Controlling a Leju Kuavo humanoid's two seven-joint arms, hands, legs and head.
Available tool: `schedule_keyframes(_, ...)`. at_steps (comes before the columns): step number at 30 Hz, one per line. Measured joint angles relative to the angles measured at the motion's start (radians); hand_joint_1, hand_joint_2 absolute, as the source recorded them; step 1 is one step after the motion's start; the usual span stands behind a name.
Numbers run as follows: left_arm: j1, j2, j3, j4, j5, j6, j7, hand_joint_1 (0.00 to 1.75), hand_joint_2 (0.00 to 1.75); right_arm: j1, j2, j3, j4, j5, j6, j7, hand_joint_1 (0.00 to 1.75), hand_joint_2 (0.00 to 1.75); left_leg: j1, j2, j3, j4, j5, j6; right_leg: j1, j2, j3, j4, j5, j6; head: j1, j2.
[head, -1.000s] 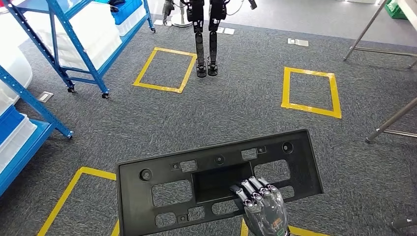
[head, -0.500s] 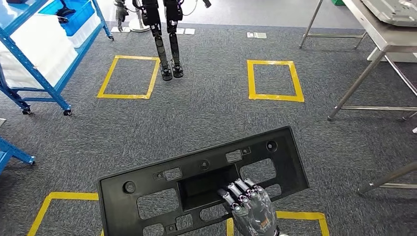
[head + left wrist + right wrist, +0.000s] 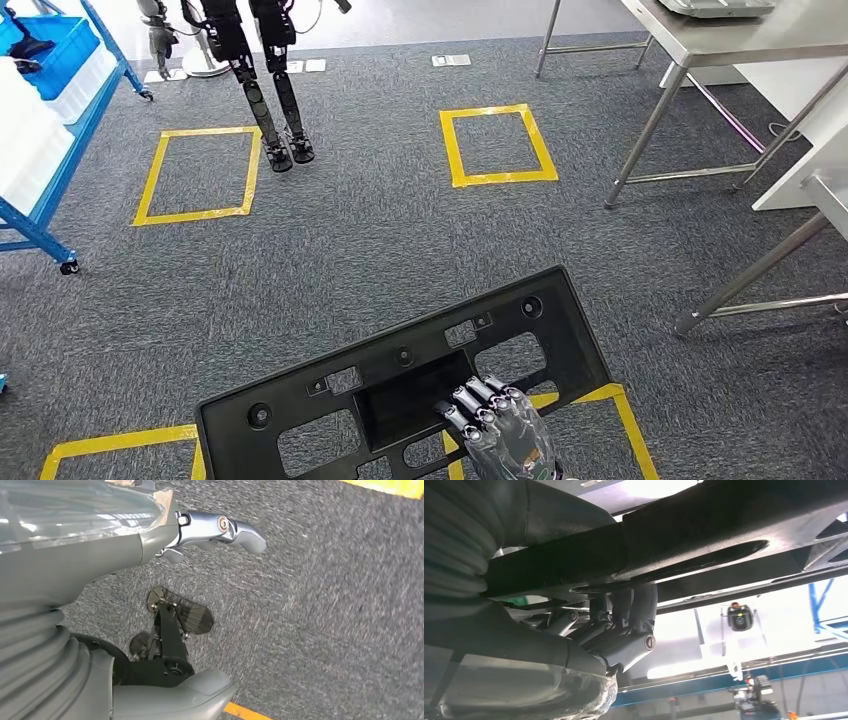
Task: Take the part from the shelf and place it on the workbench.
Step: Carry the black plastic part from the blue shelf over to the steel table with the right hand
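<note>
Head view shows the black part carried above the grey floor, with the right robot hand closed over its near edge. The part is already off the blue shelf; the steel surface stands well apart, so the placing is not yet done. Right wrist view shows fingers hooked over the part. Left wrist view shows the left robot hand holding nothing, fingers apart.
</note>
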State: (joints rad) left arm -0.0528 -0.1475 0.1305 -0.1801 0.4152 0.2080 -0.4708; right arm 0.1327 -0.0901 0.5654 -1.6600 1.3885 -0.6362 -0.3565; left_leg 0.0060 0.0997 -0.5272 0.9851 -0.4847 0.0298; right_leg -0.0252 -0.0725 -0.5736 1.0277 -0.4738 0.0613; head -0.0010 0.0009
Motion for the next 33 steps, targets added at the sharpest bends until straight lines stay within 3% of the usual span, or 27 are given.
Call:
schedule_keyframes(1,0.000,0.000,0.000,0.000,-0.001,0.001,0.001,0.00,1.75,-0.002,-0.001,0.003,0.002,0.000,0.000,0.002,1.75,1.75,-0.002,0.009,0.003,0.001,-0.003,-0.007,0.005,-0.013,0.013,-0.024,0.006,-0.005,-0.001,0.000)
schedule_keyframes(3,-0.003,-0.001,0.000,0.000,-0.004,0.002,0.005,0.00,1.75,-0.002,-0.003,0.008,0.004,0.000,0.000,0.007,1.75,1.75,0.001,0.031,0.010,-0.001,-0.006,-0.021,0.013,0.007,0.009,-0.030,0.009,-0.022,-0.002,0.000)
schedule_keyframes(4,-0.004,-0.001,0.000,0.000,-0.005,0.003,0.008,0.00,1.75,-0.002,-0.004,0.010,0.005,0.000,0.000,0.010,1.75,1.75,0.005,0.028,0.011,0.002,-0.011,-0.028,0.009,0.020,0.010,-0.032,0.011,-0.030,-0.003,0.000)
schedule_keyframes(6,-0.004,-0.002,0.000,0.000,-0.008,0.008,0.015,0.00,1.75,-0.002,-0.006,0.015,0.006,-0.003,0.000,0.017,1.75,1.75,0.012,-0.019,-0.006,0.053,-0.053,-0.037,0.001,0.046,0.015,-0.037,0.016,-0.047,-0.009,0.000)
schedule_keyframes(8,-0.001,-0.002,-0.001,0.000,-0.011,0.015,0.023,0.00,1.75,-0.002,-0.008,0.020,0.010,-0.010,0.000,0.023,1.75,1.75,0.015,-0.080,-0.062,0.182,-0.123,-0.037,0.003,0.071,0.015,-0.038,0.021,-0.061,-0.015,0.000)
schedule_keyframes(9,0.001,-0.002,-0.001,0.000,-0.013,0.017,0.027,0.00,1.75,-0.002,-0.009,0.023,0.013,-0.015,0.000,0.026,1.75,1.75,0.015,-0.093,-0.094,0.247,-0.149,-0.037,0.007,0.085,0.015,-0.037,0.022,-0.065,-0.016,0.000)
schedule_keyframes(10,0.003,-0.002,-0.001,0.000,-0.015,0.020,0.030,0.00,1.75,-0.002,-0.010,0.026,0.015,-0.019,0.000,0.028,1.75,1.75,0.015,-0.099,-0.116,0.287,-0.156,-0.037,0.010,0.101,0.015,-0.037,0.022,-0.066,-0.016,0.000)
schedule_keyframes(11,0.004,-0.002,-0.001,0.000,-0.015,0.022,0.032,0.00,1.75,-0.002,-0.012,0.029,0.018,-0.023,0.000,0.031,1.75,1.75,0.015,-0.102,-0.122,0.291,-0.142,-0.036,0.012,0.116,0.016,-0.036,0.021,-0.066,-0.016,0.000)
schedule_keyframes(12,0.004,-0.002,-0.001,0.000,-0.015,0.023,0.032,0.00,1.75,-0.001,-0.013,0.031,0.019,-0.027,0.000,0.033,1.75,1.75,0.016,-0.105,-0.109,0.253,-0.108,-0.034,0.013,0.132,0.017,-0.034,0.021,-0.066,-0.016,0.000)
schedule_keyframes(14,0.004,-0.001,-0.001,0.000,-0.016,0.025,0.033,0.00,1.75,-0.002,-0.014,0.035,0.022,-0.033,0.000,0.035,1.75,1.75,0.020,-0.142,-0.057,0.122,-0.032,-0.032,0.015,0.161,0.017,-0.029,0.021,-0.065,-0.016,0.000)
schedule_keyframes(15,0.004,0.000,-0.001,0.000,-0.016,0.025,0.034,0.00,1.75,-0.002,-0.015,0.036,0.022,-0.036,0.000,0.035,1.75,1.75,0.022,-0.164,-0.036,0.069,-0.011,-0.031,0.016,0.174,0.013,-0.027,0.021,-0.062,-0.016,0.000)
schedule_keyframes(17,0.002,0.000,-0.001,0.001,-0.017,0.026,0.037,0.00,1.75,-0.001,-0.017,0.037,0.023,-0.043,0.000,0.036,1.75,1.75,0.020,-0.187,-0.024,0.031,-0.008,-0.028,0.017,0.197,0.000,-0.025,0.024,-0.052,-0.015,0.000)
schedule_keyframes(19,0.000,0.000,-0.001,0.001,-0.018,0.027,0.038,0.00,1.75,0.002,-0.019,0.037,0.023,-0.049,0.000,0.037,1.75,1.75,0.017,-0.163,-0.020,0.020,-0.003,-0.016,0.014,0.211,-0.014,-0.028,0.030,-0.037,-0.016,0.000)
schedule_keyframes(21,0.000,-0.001,-0.001,0.001,-0.018,0.027,0.040,0.00,1.75,0.001,-0.021,0.037,0.023,-0.053,0.000,0.038,1.75,1.75,0.017,-0.134,-0.013,0.004,0.007,0.001,0.017,0.166,-0.039,0.010,0.010,-0.033,-0.012,0.000)
schedule_keyframes(23,0.002,0.000,-0.001,0.001,-0.019,0.028,0.043,0.00,1.75,-0.001,-0.024,0.038,0.024,-0.052,0.000,0.038,1.75,1.75,0.014,-0.103,-0.011,-0.003,0.011,0.010,0.016,0.104,-0.095,0.126,-0.045,-0.038,-0.006,0.000)
schedule_keyframes(25,0.003,0.001,-0.001,0.001,-0.019,0.028,0.047,0.00,1.75,0.001,-0.026,0.038,0.026,-0.051,0.000,0.039,1.75,1.75,0.010,-0.071,-0.012,-0.003,0.010,0.012,0.012,0.087,-0.148,0.239,-0.086,-0.034,-0.003,0.000)
schedule_keyframes(26,0.003,0.001,-0.001,0.001,-0.019,0.029,0.048,0.00,1.75,0.002,-0.026,0.038,0.027,-0.051,0.000,0.040,1.75,1.75,0.009,-0.056,-0.012,-0.003,0.010,0.011,0.010,0.084,-0.151,0.251,-0.086,-0.027,-0.003,0.000)
schedule_keyframes(27,0.002,0.000,-0.001,0.001,-0.019,0.029,0.048,0.00,1.75,0.003,-0.027,0.038,0.027,-0.051,0.000,0.041,1.75,1.75,0.009,-0.043,-0.012,-0.003,0.009,0.010,0.008,0.079,-0.130,0.219,-0.072,-0.018,-0.003,0.000)
schedule_keyframes(29,0.002,0.000,-0.001,0.001,-0.018,0.031,0.047,0.00,1.75,0.003,-0.027,0.039,0.027,-0.051,0.000,0.043,1.75,1.75,0.007,-0.020,-0.008,-0.002,0.006,0.005,0.007,0.040,-0.046,0.073,-0.025,-0.006,-0.003,0.000)
schedule_keyframes(31,0.002,0.000,-0.001,0.001,-0.018,0.033,0.047,0.00,1.75,0.002,-0.027,0.039,0.027,-0.051,0.000,0.044,1.75,1.75,0.002,0.000,-0.002,0.000,0.000,-0.006,0.013,0.002,0.012,-0.028,0.006,-0.011,-0.003,0.000)
schedule_keyframes(32,0.001,0.000,-0.001,0.001,-0.018,0.033,0.046,0.00,1.75,0.002,-0.028,0.040,0.027,-0.052,0.000,0.045,1.75,1.75,0.001,0.009,0.001,0.000,-0.003,-0.012,0.017,-0.002,0.016,-0.038,0.010,-0.018,-0.004,0.000)
schedule_keyframes(33,0.001,-0.001,-0.001,0.001,-0.018,0.033,0.045,0.00,1.75,0.003,-0.028,0.041,0.028,-0.052,0.000,0.046,1.75,1.75,0.001,0.019,0.005,0.000,-0.004,-0.017,0.020,0.008,0.012,-0.037,0.013,-0.024,-0.004,0.000)
